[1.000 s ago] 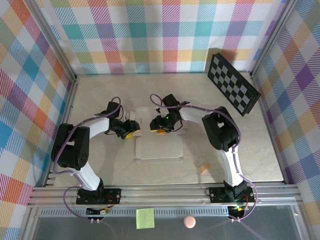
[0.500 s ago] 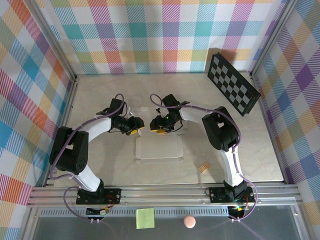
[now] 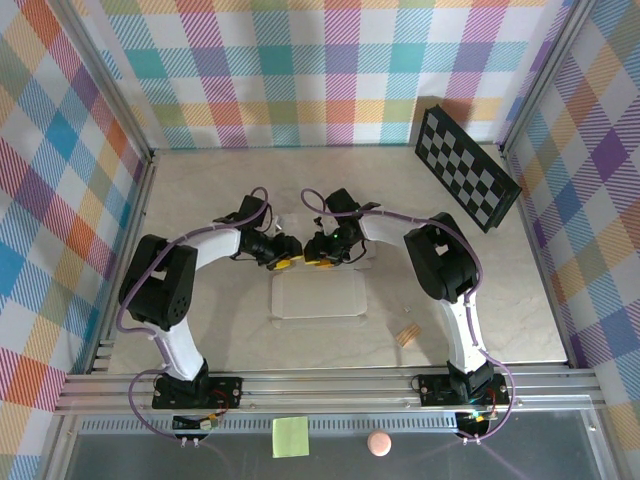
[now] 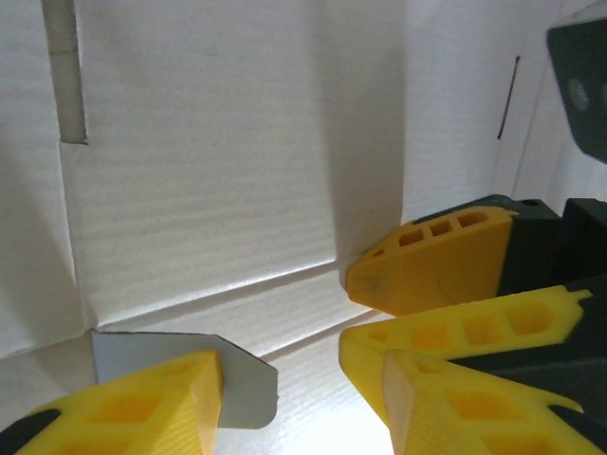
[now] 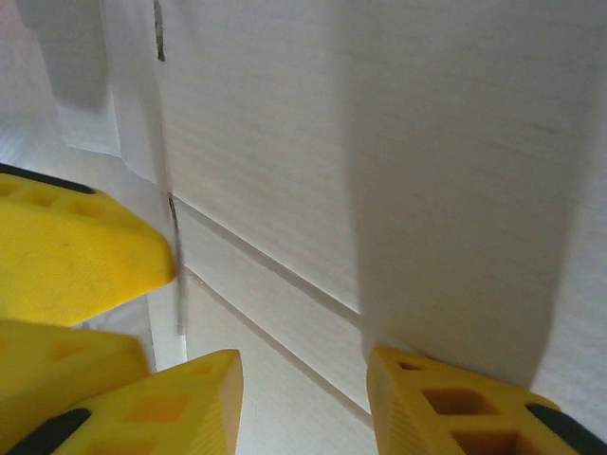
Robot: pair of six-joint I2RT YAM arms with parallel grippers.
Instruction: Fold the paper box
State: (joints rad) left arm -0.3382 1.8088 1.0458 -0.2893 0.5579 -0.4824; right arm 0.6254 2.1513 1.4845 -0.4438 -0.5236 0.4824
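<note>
Centrally on the tabletop (image 3: 200,190) lay the paper box (image 3: 318,298), its pale near panel flat and its far part also flat, under the 2 arms. Both pincers sat over the middle of the sheet, by the creases beyond the near panel: the left pincer (image 3: 287,259) reached in from the left and the right pincer (image 3: 320,254) from the right, their yellow tips just beside each other. Seen from the left wrist, the left pincer (image 4: 302,379) stood released, its 2 fingers (image 4: 142,412) apart with creased cardboard beyond them. A small grey flap (image 4: 248,384) touched the inner side of the left finger. Seen from the right wrist, the right pincer (image 5: 303,365) was likewise parted and clamped nothing. A double crease of the sheet ran across the gap between its fingertips, and a slit edge of the cardboard stood just to the left.
</note>
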